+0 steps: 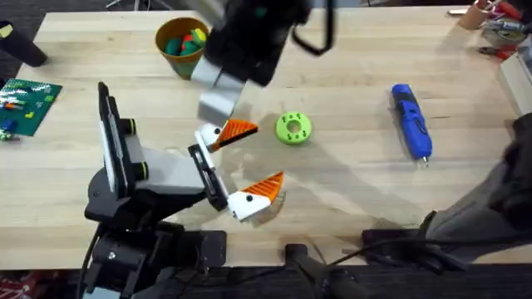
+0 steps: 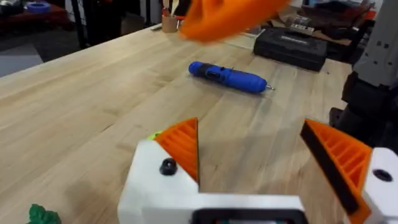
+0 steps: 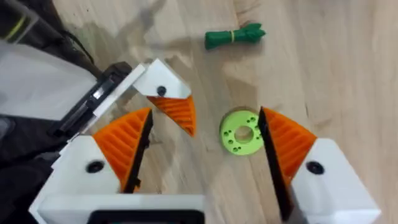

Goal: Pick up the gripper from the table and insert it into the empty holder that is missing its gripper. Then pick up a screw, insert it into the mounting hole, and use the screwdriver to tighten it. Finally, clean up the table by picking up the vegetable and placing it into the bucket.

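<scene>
My left gripper [image 1: 264, 154] stands open low over the table [image 1: 357, 199], with an orange ribbed finger on a white base on each side [image 1: 237, 130] [image 1: 262, 189]. Its own view shows both fingers [image 2: 180, 146], each with a dark screw head in its base. My right arm [image 1: 249, 37] reaches across, high over the left gripper's far finger. The right gripper [image 3: 205, 115] is open, looking down on that finger [image 3: 171, 102]. The blue screwdriver [image 1: 411, 120] [image 2: 227, 76] lies at the right. The dark-green vegetable [image 3: 235, 36] [image 2: 43, 214] lies on the wood. The yellow bucket [image 1: 162, 37] stands at the back.
A bright-green disc with holes [image 1: 293, 128] [image 3: 241, 132] lies just right of the left gripper's far finger. The bucket holds green and red toys. A green circuit board [image 1: 29, 104] sits at the far left, tools [image 1: 490, 25] at the back right, a black case [image 2: 292, 46] beyond the screwdriver.
</scene>
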Controlling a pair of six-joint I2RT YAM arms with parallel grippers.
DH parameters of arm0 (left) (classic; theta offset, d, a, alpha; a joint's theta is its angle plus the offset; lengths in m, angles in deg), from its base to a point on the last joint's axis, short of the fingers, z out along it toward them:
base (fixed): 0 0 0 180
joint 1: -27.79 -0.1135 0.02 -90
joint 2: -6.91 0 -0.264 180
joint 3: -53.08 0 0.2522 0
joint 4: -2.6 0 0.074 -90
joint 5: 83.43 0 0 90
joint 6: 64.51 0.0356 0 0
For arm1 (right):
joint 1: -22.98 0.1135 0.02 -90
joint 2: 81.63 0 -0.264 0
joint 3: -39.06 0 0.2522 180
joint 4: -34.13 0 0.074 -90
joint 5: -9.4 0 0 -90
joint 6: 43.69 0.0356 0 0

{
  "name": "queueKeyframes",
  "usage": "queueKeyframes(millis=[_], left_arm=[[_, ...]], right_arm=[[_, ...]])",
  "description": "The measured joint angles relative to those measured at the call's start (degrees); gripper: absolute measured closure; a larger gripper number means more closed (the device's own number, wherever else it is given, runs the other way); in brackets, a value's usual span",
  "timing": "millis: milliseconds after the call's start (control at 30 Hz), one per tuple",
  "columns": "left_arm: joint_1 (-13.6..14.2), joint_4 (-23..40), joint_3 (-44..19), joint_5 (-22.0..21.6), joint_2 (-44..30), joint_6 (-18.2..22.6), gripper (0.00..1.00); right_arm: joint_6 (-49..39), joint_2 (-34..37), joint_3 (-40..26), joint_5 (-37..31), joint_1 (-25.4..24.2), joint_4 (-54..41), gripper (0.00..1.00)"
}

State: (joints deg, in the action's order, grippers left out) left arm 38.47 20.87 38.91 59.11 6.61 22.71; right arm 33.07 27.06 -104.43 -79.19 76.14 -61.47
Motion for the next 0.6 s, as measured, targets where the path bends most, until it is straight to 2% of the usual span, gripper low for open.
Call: queueKeyframes(millis=[333,600], left_arm=[[0.0,0.02,0.0,0.01,0.0,0.0,0.015],[0.0,0.01,0.0,0.02,-0.02,0.02,0.014]], right_arm=[[6.5,-5.13,1.81,-2.71,-7.79,-2.33,0.007],[10.25,-13.14,17.34,-3.05,-15.31,7.41,0.006]])
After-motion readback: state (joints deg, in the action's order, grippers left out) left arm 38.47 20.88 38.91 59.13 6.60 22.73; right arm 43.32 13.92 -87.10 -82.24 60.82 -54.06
